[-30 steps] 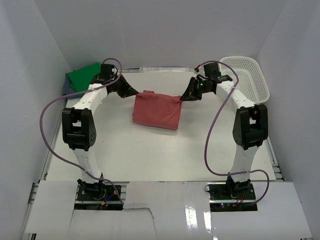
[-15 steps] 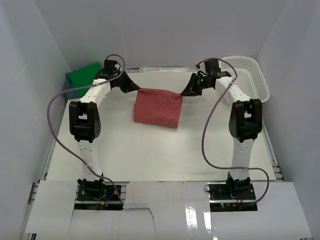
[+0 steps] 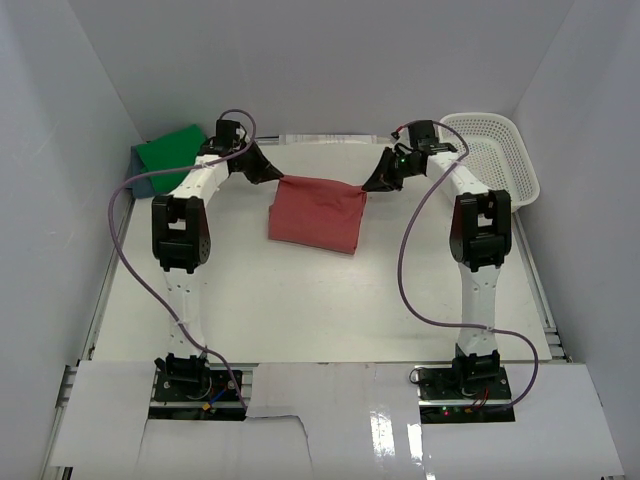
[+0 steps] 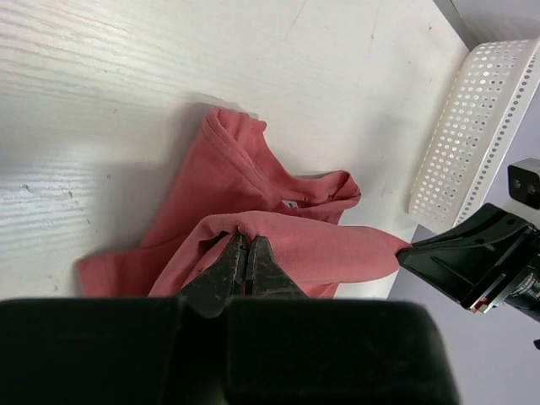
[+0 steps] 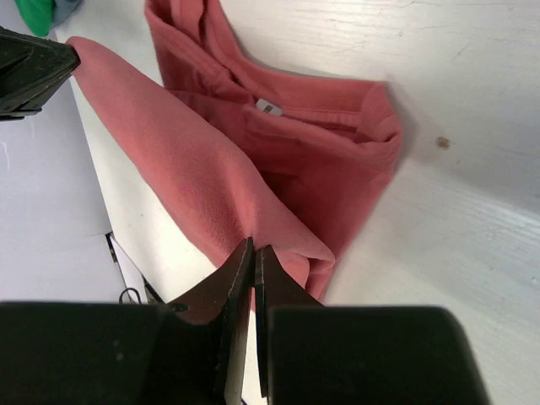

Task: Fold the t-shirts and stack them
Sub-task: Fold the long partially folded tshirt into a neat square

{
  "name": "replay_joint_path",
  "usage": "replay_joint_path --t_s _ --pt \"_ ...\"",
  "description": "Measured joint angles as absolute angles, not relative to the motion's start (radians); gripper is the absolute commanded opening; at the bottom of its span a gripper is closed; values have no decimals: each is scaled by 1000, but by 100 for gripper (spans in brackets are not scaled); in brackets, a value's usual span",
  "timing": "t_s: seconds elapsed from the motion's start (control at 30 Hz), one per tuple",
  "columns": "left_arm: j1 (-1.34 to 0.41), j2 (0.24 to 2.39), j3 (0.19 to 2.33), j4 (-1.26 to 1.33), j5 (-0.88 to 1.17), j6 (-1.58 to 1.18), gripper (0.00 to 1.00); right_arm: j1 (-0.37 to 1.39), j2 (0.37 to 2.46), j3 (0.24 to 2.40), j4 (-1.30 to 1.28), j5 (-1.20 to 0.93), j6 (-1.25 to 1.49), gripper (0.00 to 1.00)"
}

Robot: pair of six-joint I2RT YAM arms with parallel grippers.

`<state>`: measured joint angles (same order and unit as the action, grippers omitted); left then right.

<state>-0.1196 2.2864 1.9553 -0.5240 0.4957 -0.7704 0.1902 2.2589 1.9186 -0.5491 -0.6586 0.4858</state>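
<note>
Jaws of the left gripper (image 3: 276,180) and right gripper (image 3: 366,187) are clamping the far corners of the brick-red t-shirt (image 3: 315,215). The light, limp cloth is sagging between them, so it is likely needing corner holds.

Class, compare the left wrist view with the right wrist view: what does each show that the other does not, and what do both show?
Only the left wrist view: the basket. Only the right wrist view: a bit of the green shirt in the corner. Both: the red shirt, the left fingers and right fingers shut on its edge, and the table.
</note>
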Motion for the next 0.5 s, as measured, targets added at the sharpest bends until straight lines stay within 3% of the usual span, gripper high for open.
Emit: replay_joint_path --t_s 0.2,0.33,0.47,0.5 --pt "-120 2340 1979 -520 505 -765 6 189 2305 1924 -546 -659 486 8" --pt "-120 2359 1987 -514 508 -762 15 185 2314 1924 -535 -662 487 8" --pt "-120 2394 2019 -495 509 -757 41 178 2315 1924 -516 -663 489 11" --pt "-119 2402 2026 -490 509 -759 53 176 2317 1924 -511 -664 490 19"
